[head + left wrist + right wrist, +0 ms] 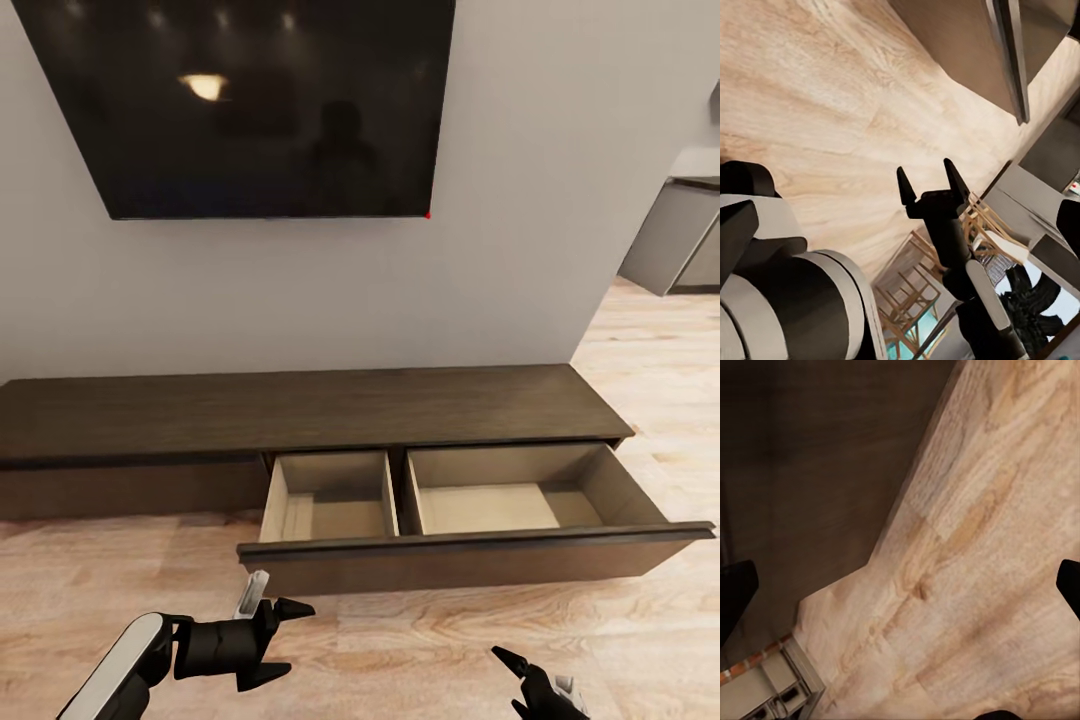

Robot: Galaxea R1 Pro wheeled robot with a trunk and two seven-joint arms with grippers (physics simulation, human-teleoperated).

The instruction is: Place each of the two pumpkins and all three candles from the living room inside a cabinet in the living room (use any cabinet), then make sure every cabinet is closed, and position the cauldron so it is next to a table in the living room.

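Dark brown wooden cabinet (300,410) against the wall, its drawer (470,520) pulled out and empty (no pumpkins or candles inside), left gripper (285,640) and right gripper (515,680) both with jaws apart, holding nothing; risk: base bumping the protruding drawer front.

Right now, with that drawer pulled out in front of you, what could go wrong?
1. The open drawer juts over the floor just ahead of both hands; driving forward could ram its front.
2. Both compartments look empty, so closing it now would probably leave the cabinet unfilled.
3. The left hand and right hand hang low and open, holding nothing; they could clip the drawer front.
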